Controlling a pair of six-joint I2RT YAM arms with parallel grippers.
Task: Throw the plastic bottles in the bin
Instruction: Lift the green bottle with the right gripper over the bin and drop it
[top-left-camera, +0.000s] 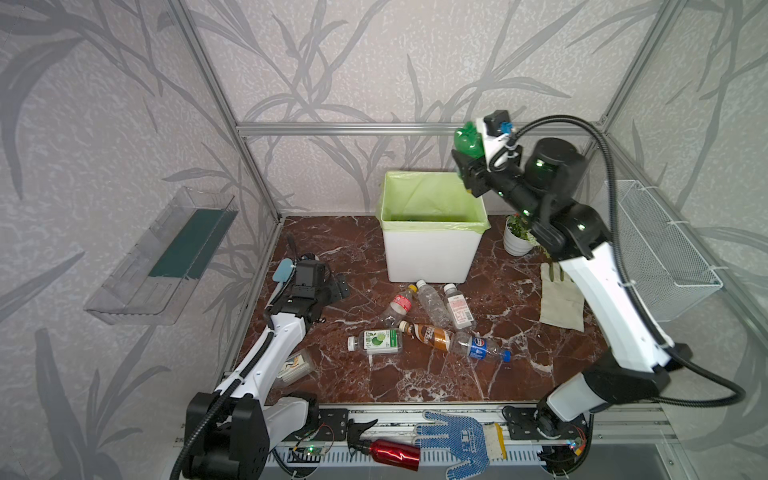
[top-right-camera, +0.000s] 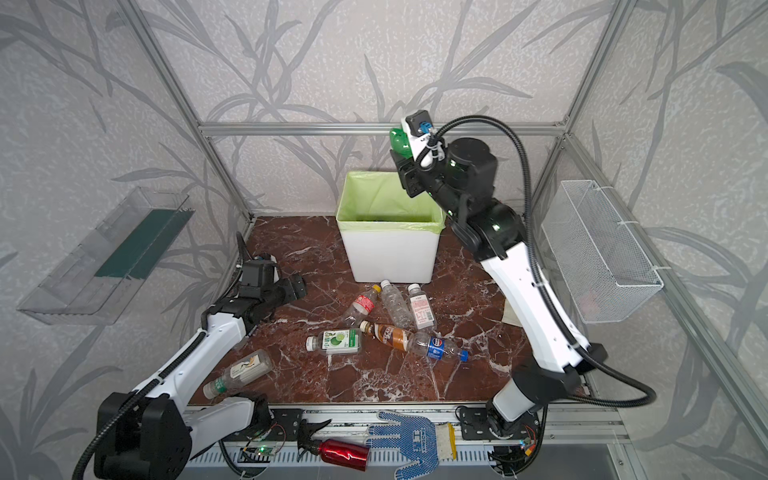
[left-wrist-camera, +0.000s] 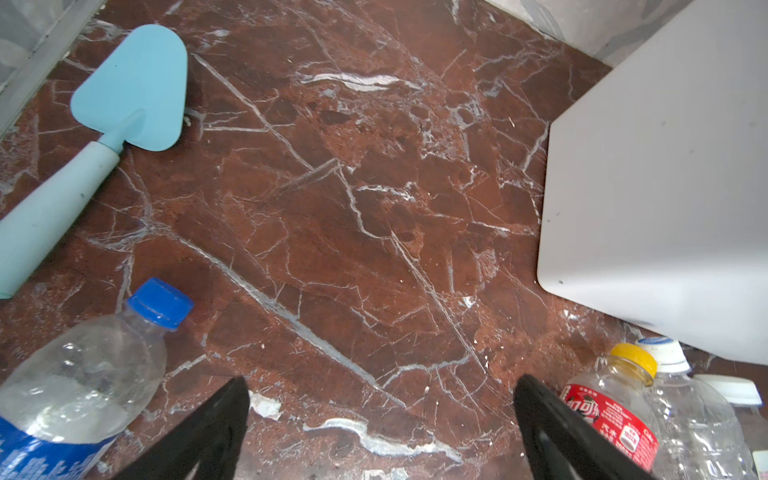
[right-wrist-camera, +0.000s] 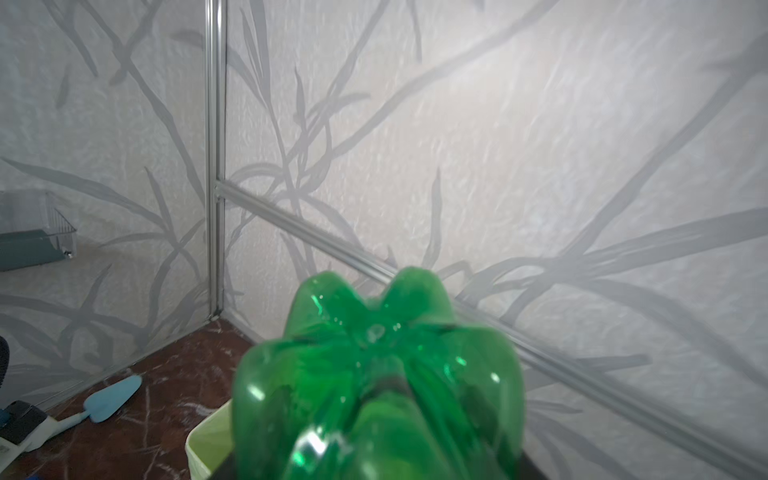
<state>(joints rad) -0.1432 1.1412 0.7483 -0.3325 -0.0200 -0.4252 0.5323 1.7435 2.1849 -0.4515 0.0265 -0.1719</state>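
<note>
The left claw (left-wrist-camera: 382, 382) hangs low over the marble table (left-wrist-camera: 353, 208) with its two black fingers (left-wrist-camera: 208, 432) spread wide and only bare stone between them. Just outside one finger lies a clear bottle with a blue cap (left-wrist-camera: 83, 374). Just outside the opposite finger lies a red-labelled bottle with a yellow cap (left-wrist-camera: 611, 399), packed against a clear ribbed bottle (left-wrist-camera: 690, 419). Ahead of this claw and off to one side rests a light-blue plastic trowel (left-wrist-camera: 133, 91); ahead on the other side stands the white wall of the bin (left-wrist-camera: 665, 208).

The right claw (top-left-camera: 464, 166) is raised high, above the far right corner of the bin's green-lined opening. A green bottle (top-left-camera: 468, 143) sits at this claw, base facing the wrist camera. The bottle hides the fingers, so whether they clamp it cannot be told.

Well below the right claw, in front of the bin, a brown bottle (top-left-camera: 432, 334), a lime-labelled bottle (top-left-camera: 376, 341) and a blue-labelled bottle (top-left-camera: 478, 347) lie on the table.
</note>
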